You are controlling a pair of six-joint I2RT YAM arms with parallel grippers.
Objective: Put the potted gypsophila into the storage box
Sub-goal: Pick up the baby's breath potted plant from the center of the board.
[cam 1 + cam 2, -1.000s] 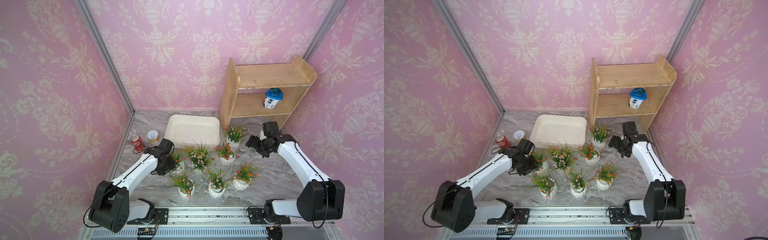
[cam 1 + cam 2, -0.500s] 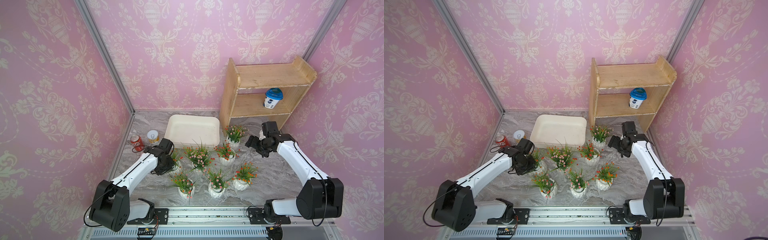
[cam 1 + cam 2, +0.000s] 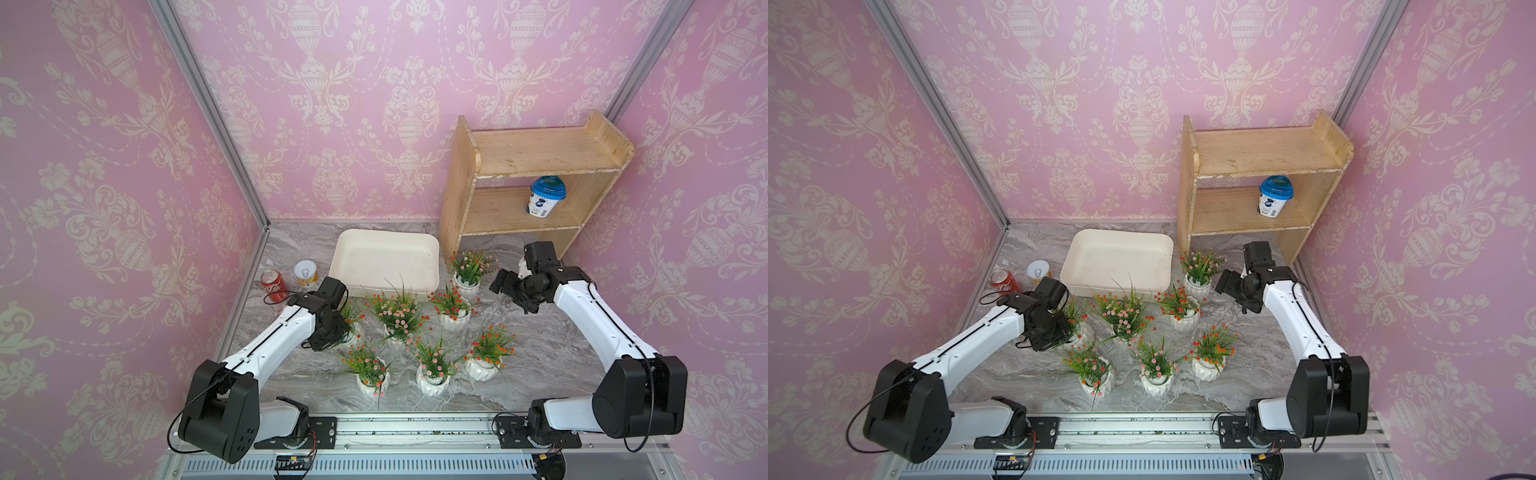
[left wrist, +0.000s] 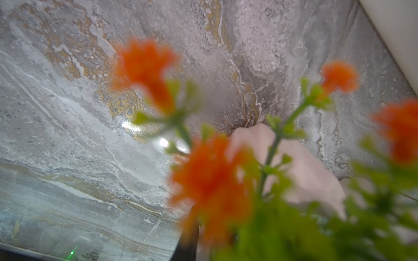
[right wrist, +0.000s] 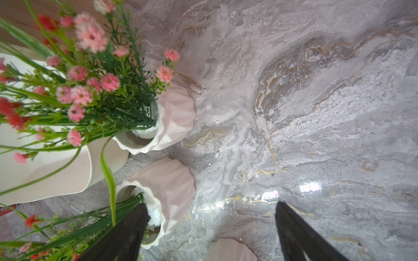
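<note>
The storage box (image 3: pixel 386 259) (image 3: pixel 1117 262) is a cream tub at the back of the marble table, with nothing in it. Several potted gypsophila in white ribbed pots stand in front of it. My left gripper (image 3: pixel 343 332) (image 3: pixel 1065 334) is down in the leftmost plant (image 3: pixel 353 313), shut on its stems. In the left wrist view, blurred orange flowers (image 4: pixel 210 180) crowd one dark finger (image 4: pixel 186 244). My right gripper (image 3: pixel 505 286) (image 5: pixel 212 226) hangs open and holds nothing, beside the back-right pot (image 3: pixel 467 284) (image 5: pixel 174 117).
A wooden shelf unit (image 3: pixel 536 153) with a blue-lidded cup (image 3: pixel 546 201) stands at the back right. A red cola can (image 3: pixel 274 284) and a yellow tin (image 3: pixel 306 274) stand left of the box. Pink walls close in three sides.
My left gripper has shut among the leftmost plant's stems. My right arm has barely shifted and stays open.
</note>
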